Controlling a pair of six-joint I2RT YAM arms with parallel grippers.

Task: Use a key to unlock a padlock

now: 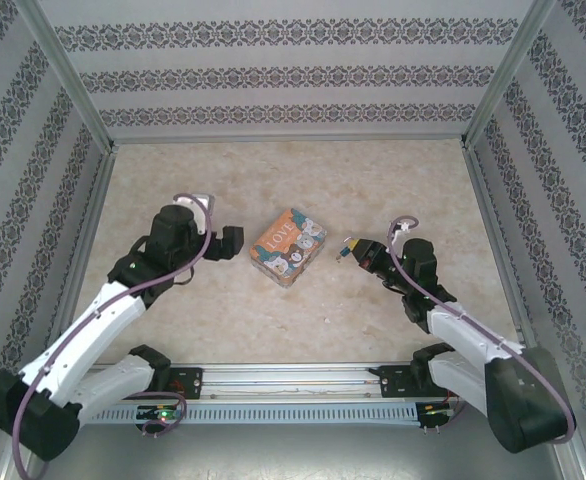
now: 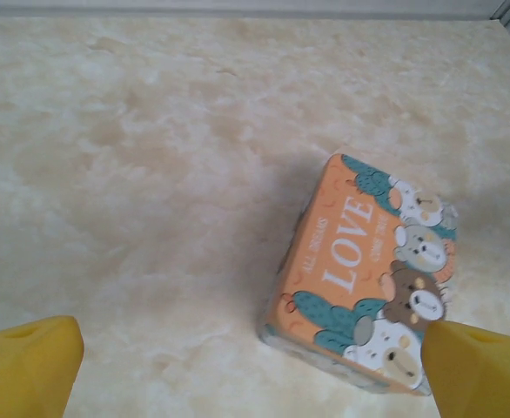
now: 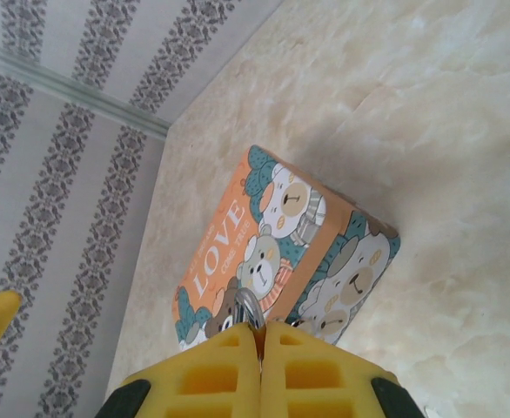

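My right gripper [image 3: 259, 338] is shut on a thin silvery curved bit of metal [image 3: 249, 306] that sticks out between its yellow pads; it looks like the padlock's shackle. In the top view this gripper [image 1: 347, 250] hovers just right of the orange-and-teal LOVE box [image 1: 287, 247]. The teal padlock shows there at this gripper's fingertips. My left gripper [image 2: 259, 383] is open, with one yellow fingertip [image 2: 24, 370] over bare table and the other by the box's near corner [image 2: 364, 279]. It holds nothing. In the top view it [image 1: 231, 240] sits just left of the box.
The LOVE box [image 3: 272, 244] lies flat in the middle of the beige marbled table [image 1: 303, 180], between the two grippers. Patterned walls with metal frame rails [image 1: 283, 140] close in the back and both sides. Purple cables run along both arms.
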